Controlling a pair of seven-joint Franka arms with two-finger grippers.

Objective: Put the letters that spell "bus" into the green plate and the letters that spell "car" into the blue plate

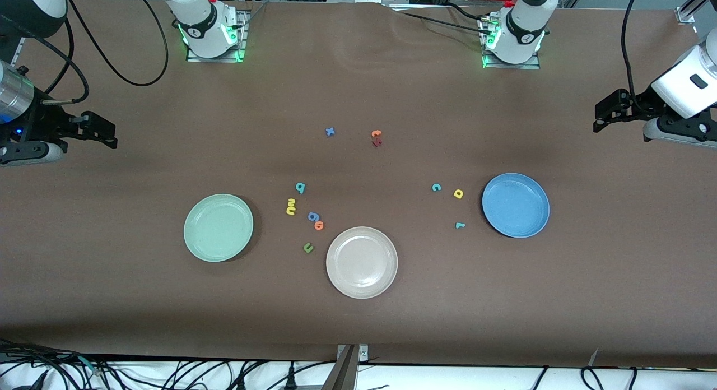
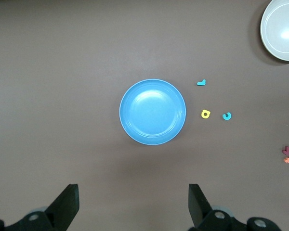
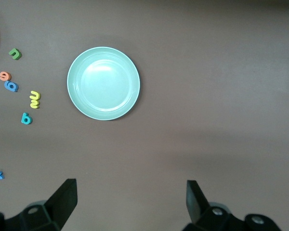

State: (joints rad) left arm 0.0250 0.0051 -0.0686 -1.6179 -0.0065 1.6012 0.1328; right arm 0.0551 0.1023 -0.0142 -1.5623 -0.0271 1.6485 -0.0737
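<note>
Two grippers, both with their fingers spread wide apart and nothing between them, touching nothing at all: the left gripper [image 1: 598,121] hangs over bare table out at the left arm's end, the right gripper [image 1: 112,139] does the same at the right arm's end. Counting stuff: three plates, one green plate [image 1: 218,227], one blue plate [image 1: 516,205] and one beige plate [image 1: 362,262], which sits between the other two and nearest the front camera, and none has a letter in it. Loose foam letters all lie flat on the table. Just beside the green plate, on the beige plate's side, there's a teal b [image 1: 300,187], with a yellow u and s [image 1: 290,207] touching each other a bit nearer the camera, so that's three for "bus". Next to the blue plate, toward the middle: one teal c [image 1: 436,187], one yellow a [image 1: 458,194], one teal r [image 1: 460,225]. Extras: a blue 6-shaped letter [image 1: 312,216] touching an orange one [image 1: 319,226], a dark green u [image 1: 308,247], a blue x [image 1: 330,131], and an orange and dark red pair [image 1: 376,138] farther up the table. Both arms are pulled well out to the table's ends, wrists bent so the fingers point down, hovering above the table.
</note>
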